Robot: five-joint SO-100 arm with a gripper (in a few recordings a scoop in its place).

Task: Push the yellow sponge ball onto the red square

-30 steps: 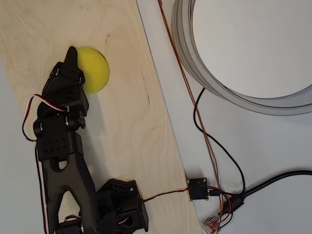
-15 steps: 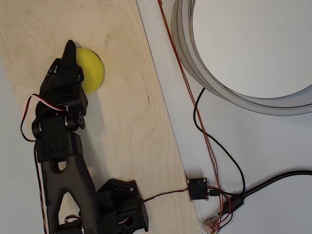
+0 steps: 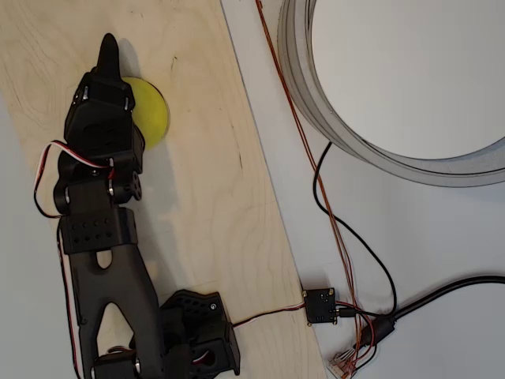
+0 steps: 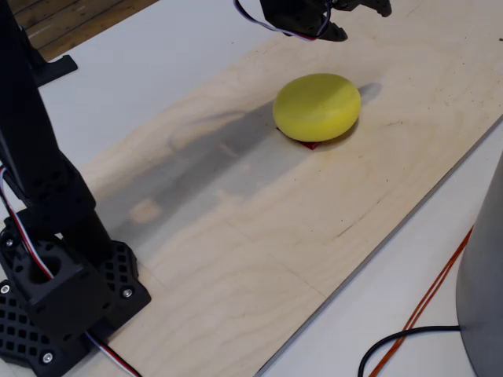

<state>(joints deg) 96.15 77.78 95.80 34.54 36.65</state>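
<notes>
**Two fixed cameras, one plywood board shared**

The scene is looked down on squarely by the overhead view, from fairly high; the arm base (image 3: 189, 335) is seen at 7 o'clock and a large grey ring (image 3: 316, 103) at 2 o'clock. The fixed view is set low and close, near the arm base (image 4: 63, 298), which is shown at its 8 o'clock, and is aimed obliquely along the plywood board (image 4: 259, 236). The board (image 3: 213, 205), the yellow sponge ball (image 3: 151, 114) (image 4: 317, 107) and orange wires are shared by both.

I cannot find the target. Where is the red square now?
In the fixed view, the red square lies on the plywood board, almost entirely covered by the yellow sponge ball.
</notes>
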